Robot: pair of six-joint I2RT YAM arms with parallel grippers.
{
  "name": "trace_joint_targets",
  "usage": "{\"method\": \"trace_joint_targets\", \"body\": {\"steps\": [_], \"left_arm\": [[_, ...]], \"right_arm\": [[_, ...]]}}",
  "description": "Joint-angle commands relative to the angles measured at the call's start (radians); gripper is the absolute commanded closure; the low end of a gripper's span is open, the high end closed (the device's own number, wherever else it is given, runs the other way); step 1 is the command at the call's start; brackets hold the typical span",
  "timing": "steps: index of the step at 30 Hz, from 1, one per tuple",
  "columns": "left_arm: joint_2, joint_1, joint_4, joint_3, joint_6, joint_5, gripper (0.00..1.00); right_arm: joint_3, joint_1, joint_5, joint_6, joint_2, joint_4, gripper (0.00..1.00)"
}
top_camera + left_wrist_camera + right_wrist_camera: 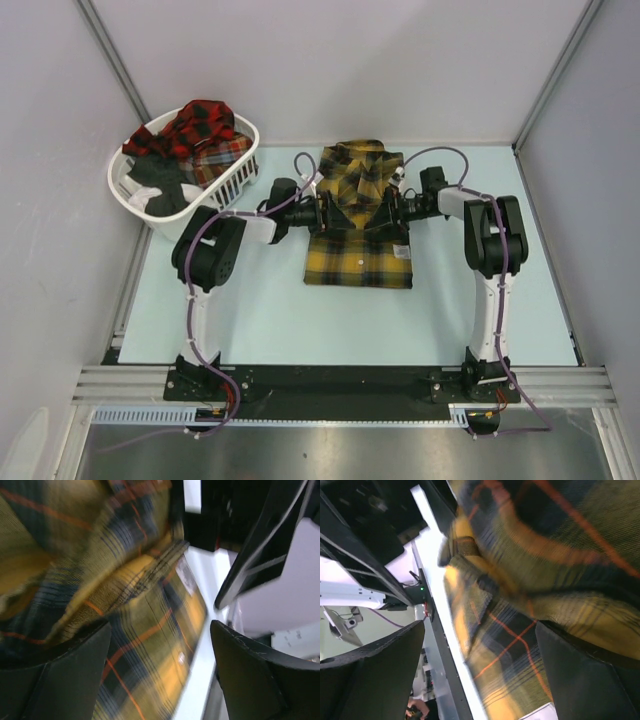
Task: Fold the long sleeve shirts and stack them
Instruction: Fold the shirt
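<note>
A mustard-yellow plaid long sleeve shirt (358,255) lies in the middle of the table, its lower half flat and its upper half bunched up (360,172). My left gripper (325,212) is at the shirt's left edge and my right gripper (393,210) at its right edge, both low at the bunched part. In the left wrist view the left gripper (161,627) stands open over the yellow cloth (150,645), with a fold lying over one finger (65,680). The right gripper (481,626) is open too, with cloth (520,645) between its fingers and draped over one finger (590,680). Red-and-black plaid shirts (195,125) sit in the basket.
A white laundry basket (118,185) stands at the back left of the table, holding the red plaid shirts and a dark garment (165,182). Grey walls close in the table at the back and on both sides. The arms' bases stand at the near edge.
</note>
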State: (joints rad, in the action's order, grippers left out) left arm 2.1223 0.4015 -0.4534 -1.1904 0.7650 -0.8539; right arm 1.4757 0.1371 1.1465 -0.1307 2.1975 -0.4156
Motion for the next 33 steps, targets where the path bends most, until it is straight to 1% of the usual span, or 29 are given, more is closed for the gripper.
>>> {"method": "trace_joint_targets", "body": {"steps": [1, 5, 7, 9, 11, 12, 14, 15, 16, 17, 18, 19, 20, 21, 22, 24, 25, 28, 33], "left_arm": [[0.025, -0.033, -0.005, -0.148, -0.076, 0.082, 0.13], [0.036, -0.055, 0.067, -0.233, -0.164, 0.140, 0.11], [0.038, -0.073, 0.117, -0.261, -0.219, 0.205, 0.10], [0.034, -0.090, 0.122, -0.270, -0.252, 0.217, 0.10], [0.010, -0.098, 0.137, -0.282, -0.288, 0.170, 0.10], [-0.013, -0.101, 0.143, -0.278, -0.335, 0.138, 0.10], [-0.103, -0.099, 0.169, -0.220, -0.384, 0.054, 0.11], [-0.137, -0.099, 0.185, -0.189, -0.430, 0.038, 0.11], [-0.168, -0.099, 0.230, -0.128, -0.449, 0.030, 0.13], [-0.227, -0.099, 0.264, -0.103, -0.467, 0.042, 0.16], [-0.248, -0.098, 0.309, -0.085, -0.507, 0.070, 0.20], [-0.271, -0.098, 0.420, -0.068, -0.521, 0.117, 0.34], [-0.289, -0.098, 0.479, -0.066, -0.530, 0.154, 0.39], [-0.295, -0.099, 0.519, -0.063, -0.542, 0.194, 0.41], [-0.303, -0.098, 0.574, -0.052, -0.547, 0.210, 0.45], [-0.324, -0.096, 0.599, -0.028, -0.530, 0.274, 0.48], [-0.325, -0.096, 0.608, -0.006, -0.526, 0.282, 0.50], [-0.303, -0.087, 0.616, 0.005, -0.529, 0.302, 0.50], [-0.242, -0.064, 0.618, -0.032, -0.555, 0.322, 0.51]], "right_arm": [[0.032, 0.013, -0.070, 0.026, 0.086, -0.021, 0.00], [0.060, 0.012, -0.088, 0.069, 0.108, -0.055, 0.00], [0.070, 0.010, -0.091, 0.091, 0.108, -0.069, 0.00], [0.086, 0.009, -0.093, 0.103, 0.107, -0.095, 0.00], [0.097, 0.004, -0.082, 0.121, 0.088, -0.112, 0.01], [0.107, 0.004, -0.080, 0.129, 0.073, -0.133, 0.01], [0.110, 0.006, -0.062, 0.152, 0.041, -0.144, 0.02], [0.110, 0.006, -0.056, 0.155, -0.002, -0.152, 0.03], [0.109, 0.010, -0.050, 0.160, -0.022, -0.157, 0.04], [0.107, 0.019, -0.050, 0.166, -0.047, -0.161, 0.05], [0.103, 0.025, -0.054, 0.174, -0.089, -0.163, 0.08], [0.091, 0.032, -0.073, 0.174, -0.113, -0.161, 0.10], [0.083, 0.045, -0.082, 0.175, -0.131, -0.158, 0.13], [0.077, 0.053, -0.100, 0.178, -0.146, -0.164, 0.18], [0.066, 0.062, -0.134, 0.184, -0.178, -0.166, 0.20], [0.055, 0.100, -0.172, 0.210, -0.205, -0.193, 0.26], [0.048, 0.117, -0.216, 0.221, -0.229, -0.190, 0.27], [0.011, 0.173, -0.244, 0.218, -0.249, -0.177, 0.33], [-0.005, 0.251, -0.284, 0.217, -0.188, -0.143, 0.45]]}}
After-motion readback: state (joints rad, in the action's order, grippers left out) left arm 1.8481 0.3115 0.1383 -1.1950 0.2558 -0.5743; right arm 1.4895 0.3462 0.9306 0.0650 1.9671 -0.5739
